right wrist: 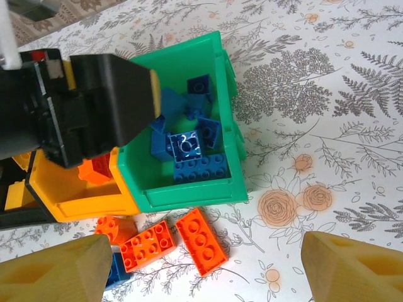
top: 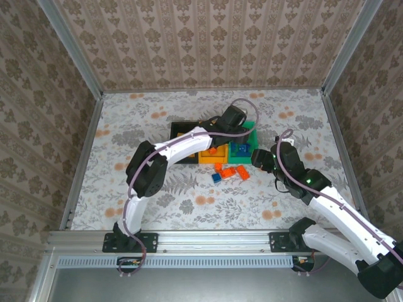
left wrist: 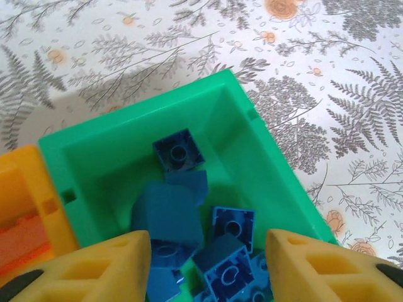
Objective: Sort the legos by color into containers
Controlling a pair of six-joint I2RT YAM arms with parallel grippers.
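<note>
The legos (top: 228, 172) outside the containers (top: 186, 129) lie in a red-orange and blue cluster just in front of them. The left arm bends over the green bin (top: 253, 131). From the left wrist, blue bricks (left wrist: 179, 151) are heaped inside that bin under the left gripper (left wrist: 208, 238), which is spread and empty. From the right wrist, red-orange bricks (right wrist: 201, 242) lie below the right gripper (right wrist: 206, 251), its fingers wide apart. The black bin (right wrist: 19, 217) is cut off.

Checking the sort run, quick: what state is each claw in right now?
Left claw: open, holding nothing, over the green bin.
Right claw: open, holding nothing, above the orange bricks.
</note>
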